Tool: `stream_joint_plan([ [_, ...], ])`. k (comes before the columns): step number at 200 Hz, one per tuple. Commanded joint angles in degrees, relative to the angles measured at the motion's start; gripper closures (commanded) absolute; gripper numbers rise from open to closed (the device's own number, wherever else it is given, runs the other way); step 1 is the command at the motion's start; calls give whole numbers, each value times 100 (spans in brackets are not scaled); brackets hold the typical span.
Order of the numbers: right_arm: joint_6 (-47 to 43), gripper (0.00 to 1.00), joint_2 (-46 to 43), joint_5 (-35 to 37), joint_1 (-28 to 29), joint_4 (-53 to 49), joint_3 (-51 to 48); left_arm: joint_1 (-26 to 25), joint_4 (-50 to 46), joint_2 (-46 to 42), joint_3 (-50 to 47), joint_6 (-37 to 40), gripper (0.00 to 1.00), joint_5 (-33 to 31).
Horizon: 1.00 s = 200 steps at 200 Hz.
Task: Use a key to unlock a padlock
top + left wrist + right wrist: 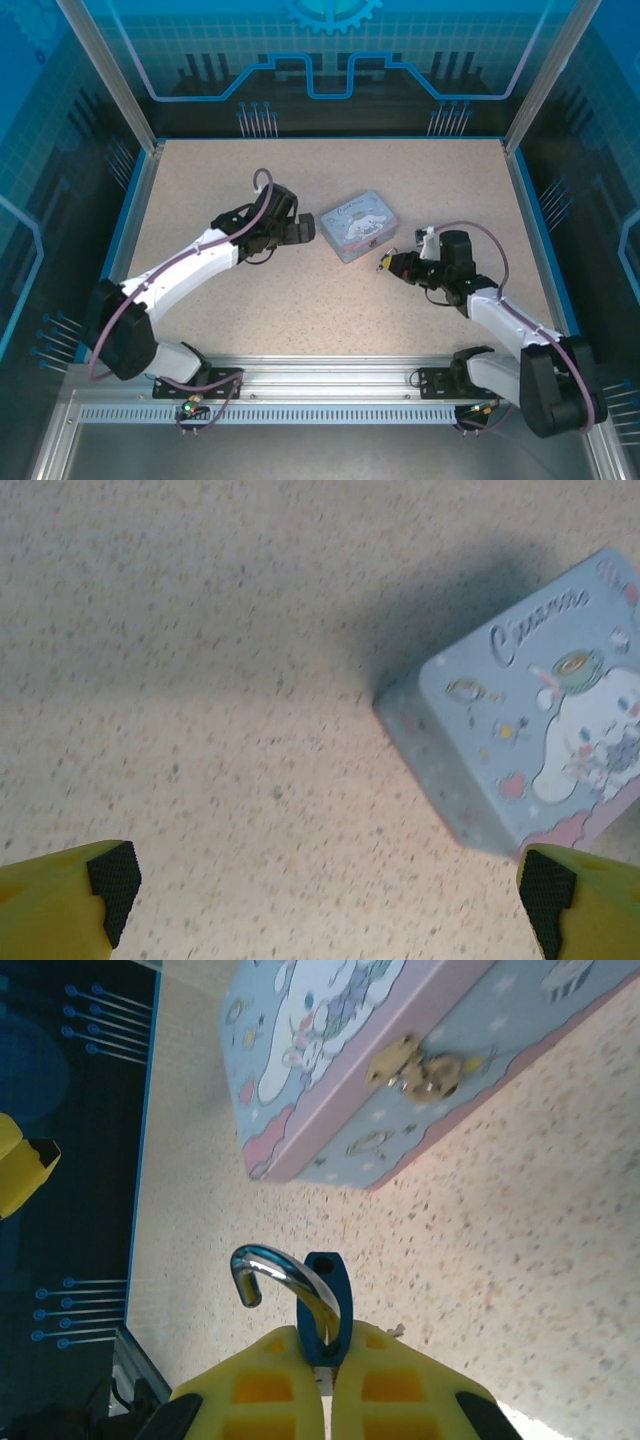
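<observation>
- Tin (pixel 358 226) is sitting near the middle of the table (pixel 200 190), a little toward the right edge and turned at an angle to the edges.
- Its lid is lying shut on the base, with the clasp (pixel 420 1070) on the side wall facing the right gripper (pixel 328 1352). What the tin is holding cannot be told.
- Right gripper is pinching the key in the padlock's blue body, jaws closed tight on it, just beside the tin's near-right side.
- Shackle (pixel 278 1265) is sticking out past the fingertips toward the tin, with one end hanging free of the body.
- Left gripper (pixel 325 895) is hovering over bare table just left of the tin, jaws spread wide and holding nothing. The tin's corner is lying ahead of the fingers, not touching them.
</observation>
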Motion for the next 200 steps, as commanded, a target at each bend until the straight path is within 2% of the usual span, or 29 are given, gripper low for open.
stream_joint_plan([
  [1, 275, 100, -130, 361, 436, -182, -114, 15, 143, -610, -393, -223, 1, -191],
  [31, 556, 100, 133, 710, 1280, 102, -68, 20, 512, -1278, -874, -225, 1, -545],
  [59, 748, 100, 586, 1007, 2110, 422, 159, 69, 509, -1505, -972, -341, 1, -917],
  [109, 637, 100, 2265, 1081, 3462, 620, 1487, 490, 236, -1441, -604, -374, 1, -883],
  [141, 593, 100, 3625, 732, 3845, 592, 2895, 759, -107, -1386, -190, -241, 1, -817],
  [200, 631, 100, 5854, 265, 4105, -526, 5655, 1119, -541, -1554, 79, -130, 1, -799],
])
